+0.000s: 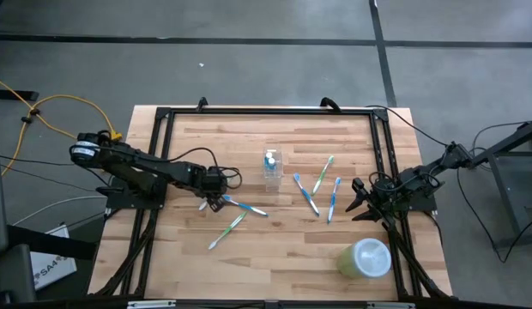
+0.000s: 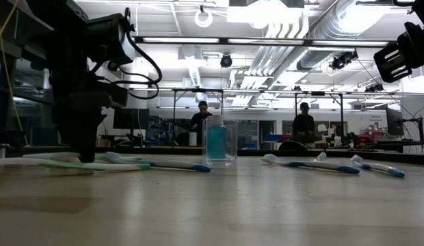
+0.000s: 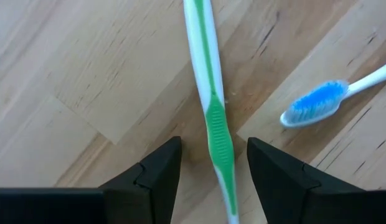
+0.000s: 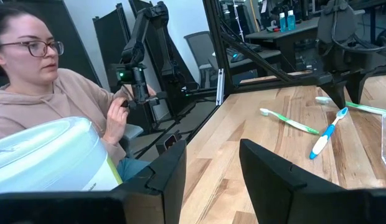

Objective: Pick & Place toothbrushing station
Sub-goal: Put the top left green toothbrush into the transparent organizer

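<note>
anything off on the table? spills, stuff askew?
No spills or damage. The toothbrushes are scattered flat around the upright clear cup rather than in it: three to its right, three near the left end effector, which straddles the green toothbrush, open.

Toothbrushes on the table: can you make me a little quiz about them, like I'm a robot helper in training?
1. True or false: the green toothbrush lies between the open fingers of the left gripper.
2. Pick one: where is the clear cup?
A) upright mid-table, between the two groups of toothbrushes
B) tipped over at the table's edge
C) on the floor
3. Count: how many toothbrushes lie on the table in the high view?

Key: 1 true; 2 A; 3 six (three green, three blue).
</note>
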Controlling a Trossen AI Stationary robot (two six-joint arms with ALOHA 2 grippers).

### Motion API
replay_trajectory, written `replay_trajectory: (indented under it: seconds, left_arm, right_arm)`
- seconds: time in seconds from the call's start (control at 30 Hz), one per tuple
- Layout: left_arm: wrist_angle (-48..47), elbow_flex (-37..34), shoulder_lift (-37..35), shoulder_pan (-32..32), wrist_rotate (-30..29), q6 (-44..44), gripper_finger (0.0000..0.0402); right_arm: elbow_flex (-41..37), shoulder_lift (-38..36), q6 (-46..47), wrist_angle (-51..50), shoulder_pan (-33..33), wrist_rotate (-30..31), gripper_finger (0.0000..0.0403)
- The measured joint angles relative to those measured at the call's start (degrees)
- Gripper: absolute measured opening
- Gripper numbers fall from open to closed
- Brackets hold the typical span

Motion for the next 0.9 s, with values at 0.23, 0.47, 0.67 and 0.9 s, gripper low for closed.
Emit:
replay_trajectory:
  seconds: [0.23,0.47,0.67,0.9]
  left_arm:
    - [-0.62,-0.02,0.05,-0.29,1.17,-2.86,0.0179]
    - [-1.82,-0.04,0.09,-0.51,3.14,-4.58,0.0179]
    - [-2.39,-0.04,0.09,-0.62,4.71,-5.22,0.0179]
    - [-3.02,-0.09,0.09,-0.62,5.39,-5.79,0.0155]
  right_arm:
    - [0.02,0.02,0.0,0.0,-0.01,0.0,0.0142]
    - [0.01,0.0,0.0,0.0,0.01,-0.01,0.0142]
    - [0.0,0.02,0.0,0.0,-0.01,-0.02,0.0142]
    - [0.01,0.02,0.0,0.0,0.0,0.0,0.0142]
